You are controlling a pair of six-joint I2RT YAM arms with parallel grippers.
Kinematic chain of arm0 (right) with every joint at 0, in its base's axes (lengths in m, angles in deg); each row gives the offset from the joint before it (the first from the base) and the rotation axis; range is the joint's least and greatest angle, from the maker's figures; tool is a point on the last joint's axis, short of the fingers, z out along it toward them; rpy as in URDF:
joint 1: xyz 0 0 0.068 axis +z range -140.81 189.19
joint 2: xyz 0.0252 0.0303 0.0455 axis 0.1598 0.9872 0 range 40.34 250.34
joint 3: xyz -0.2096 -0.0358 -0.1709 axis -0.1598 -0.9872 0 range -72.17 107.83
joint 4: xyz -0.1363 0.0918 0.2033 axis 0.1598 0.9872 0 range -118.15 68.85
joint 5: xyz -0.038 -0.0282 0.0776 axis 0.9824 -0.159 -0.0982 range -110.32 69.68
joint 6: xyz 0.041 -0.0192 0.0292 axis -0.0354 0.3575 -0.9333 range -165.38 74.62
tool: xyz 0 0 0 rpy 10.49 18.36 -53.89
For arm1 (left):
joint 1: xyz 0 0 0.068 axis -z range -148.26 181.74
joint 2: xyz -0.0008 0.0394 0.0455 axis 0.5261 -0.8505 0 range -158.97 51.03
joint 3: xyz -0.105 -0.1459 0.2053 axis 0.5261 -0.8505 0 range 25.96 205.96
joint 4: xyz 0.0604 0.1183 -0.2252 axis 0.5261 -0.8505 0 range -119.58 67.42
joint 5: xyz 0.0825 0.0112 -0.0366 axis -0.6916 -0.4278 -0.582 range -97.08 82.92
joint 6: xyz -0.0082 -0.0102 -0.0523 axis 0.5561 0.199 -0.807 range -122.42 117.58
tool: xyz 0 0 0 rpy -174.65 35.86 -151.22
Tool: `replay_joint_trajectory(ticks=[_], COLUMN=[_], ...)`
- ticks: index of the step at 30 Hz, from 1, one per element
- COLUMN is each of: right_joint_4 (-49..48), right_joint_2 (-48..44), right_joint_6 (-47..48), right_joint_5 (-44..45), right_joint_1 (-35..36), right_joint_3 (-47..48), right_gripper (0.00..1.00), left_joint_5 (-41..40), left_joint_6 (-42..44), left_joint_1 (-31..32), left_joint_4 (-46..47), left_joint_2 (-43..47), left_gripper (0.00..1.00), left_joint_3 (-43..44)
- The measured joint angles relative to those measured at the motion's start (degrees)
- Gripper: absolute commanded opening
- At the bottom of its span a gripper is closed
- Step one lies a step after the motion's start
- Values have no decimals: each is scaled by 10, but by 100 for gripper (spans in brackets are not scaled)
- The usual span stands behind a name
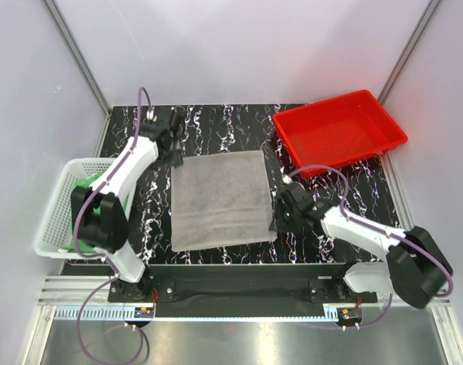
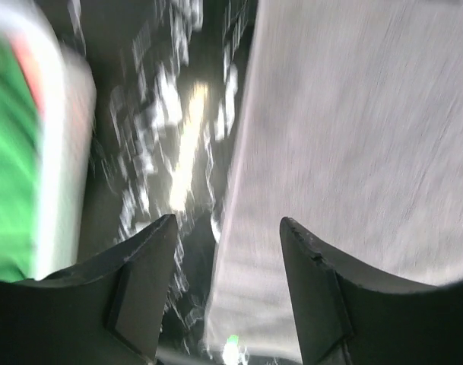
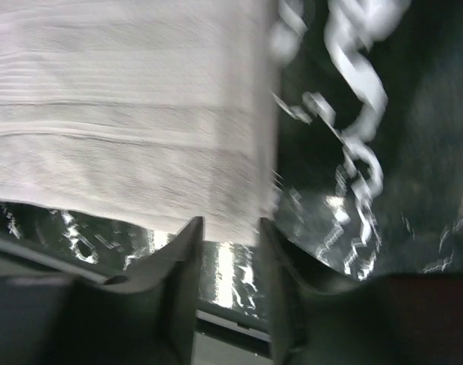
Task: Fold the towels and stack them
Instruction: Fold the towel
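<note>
The left claw (image 2: 227,251) is seen with its jaws spread wide and nothing between them. In the left wrist view, one finger (image 2: 144,285) stands over the dark marbled table (image 2: 163,114), and the other over the edge of the grey towel (image 2: 353,137); whether that finger touches the cloth cannot be told through the blur. In the top view, this claw (image 1: 172,152) is placed at the towel's upper left corner, left of centre in the frame.

The right claw (image 3: 229,258) is seen partly open, with a narrow gap between its jaws. The towel's corner (image 3: 239,217) lies just at the mouth of that gap, and whether the cloth is pinched or merely touched cannot be told. In the top view, this claw (image 1: 280,220) is found at the towel's lower right corner, right of centre.

The grey towel (image 1: 220,199) is spread flat and unfolded on the table (image 1: 216,125) at the middle of the top frame. It is nearly square, with the slightly longer axis running from the top of the frame to the bottom, and it is turned a little so that its upper edge rises toward the right. Woven bands are seen across it near the lower edge.

A green towel (image 1: 94,186) is seen inside the white basket (image 1: 52,220) at the left edge of the frame. A red tray (image 1: 339,131) stands at the upper right.
</note>
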State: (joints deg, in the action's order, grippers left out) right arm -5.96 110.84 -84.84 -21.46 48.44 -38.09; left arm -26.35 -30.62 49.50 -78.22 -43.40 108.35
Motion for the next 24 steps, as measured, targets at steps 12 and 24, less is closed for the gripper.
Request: replay_joint_trajectory(ticks=[12, 24], right_joint_4=[116, 338], right_joint_2=[409, 713], right_joint_6=[383, 598], right_joint_5=[-226, -249], right_joint_1=[-138, -183], right_joint_3=[669, 1037], right_gripper=[73, 44], left_joint_5=[192, 206], left_joint_6=[251, 333], left_joint_1=[-84, -89], left_joint_4=[115, 99], left_joint_2=[-198, -309], left_gripper=[65, 63], left_joint_3=[163, 239])
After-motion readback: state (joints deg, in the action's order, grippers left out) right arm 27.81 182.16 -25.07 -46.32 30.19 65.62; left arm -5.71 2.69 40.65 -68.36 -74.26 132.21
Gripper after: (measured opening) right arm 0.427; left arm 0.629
